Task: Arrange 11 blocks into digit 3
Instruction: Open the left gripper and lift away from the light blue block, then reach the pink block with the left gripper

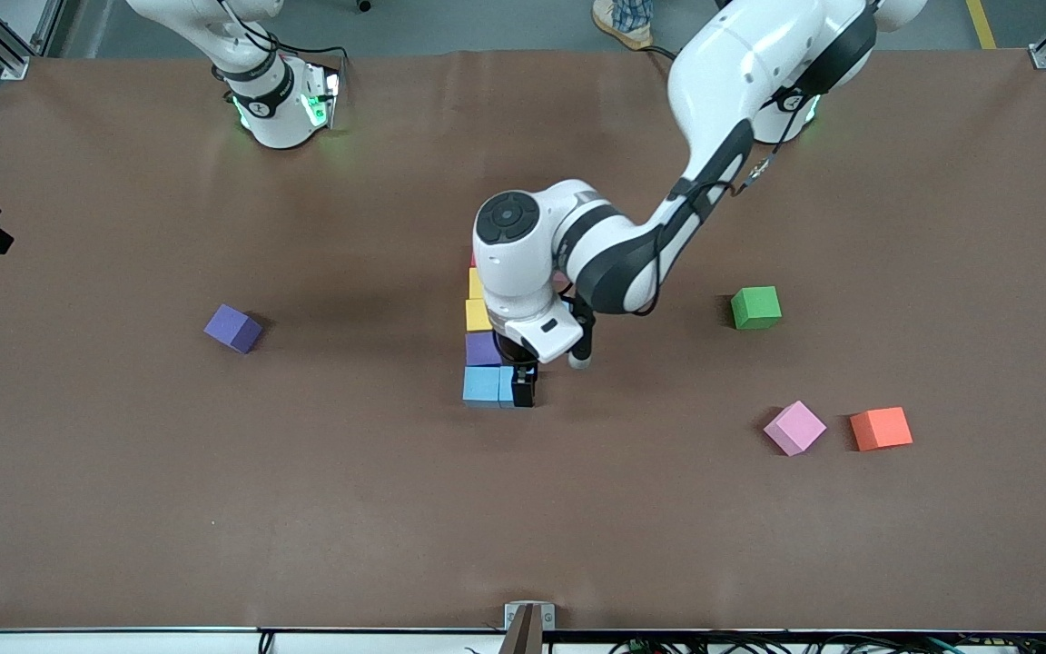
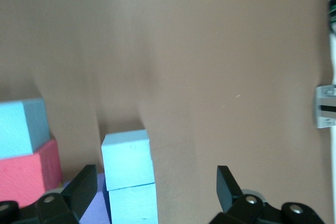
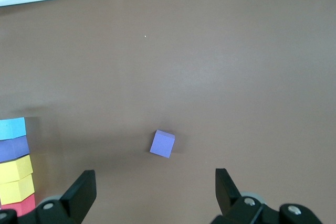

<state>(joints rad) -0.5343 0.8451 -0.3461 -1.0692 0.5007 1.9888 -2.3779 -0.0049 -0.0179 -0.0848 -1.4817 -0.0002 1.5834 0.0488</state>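
Note:
A column of touching blocks runs down the table's middle: a red sliver (image 1: 473, 261), two yellow (image 1: 477, 300), one purple (image 1: 482, 348) and a light blue (image 1: 482, 385). A second light blue block (image 1: 506, 386) sits beside that last one. My left gripper (image 1: 550, 374) is low over this end and open. In the left wrist view both light blue blocks (image 2: 126, 153) lie between the fingers (image 2: 84, 187), close to one of them and free. A loose purple block (image 1: 233, 328) (image 3: 162, 144) lies toward the right arm's end. My right gripper (image 3: 156, 182) hangs open and empty above it.
A green cube (image 1: 755, 307), a pink cube (image 1: 794, 428) and an orange cube (image 1: 882, 428) lie loose toward the left arm's end. The left wrist view shows another light blue block (image 2: 21, 124) next to a red one (image 2: 29, 171). A metal mount (image 1: 527, 622) sits at the table's front edge.

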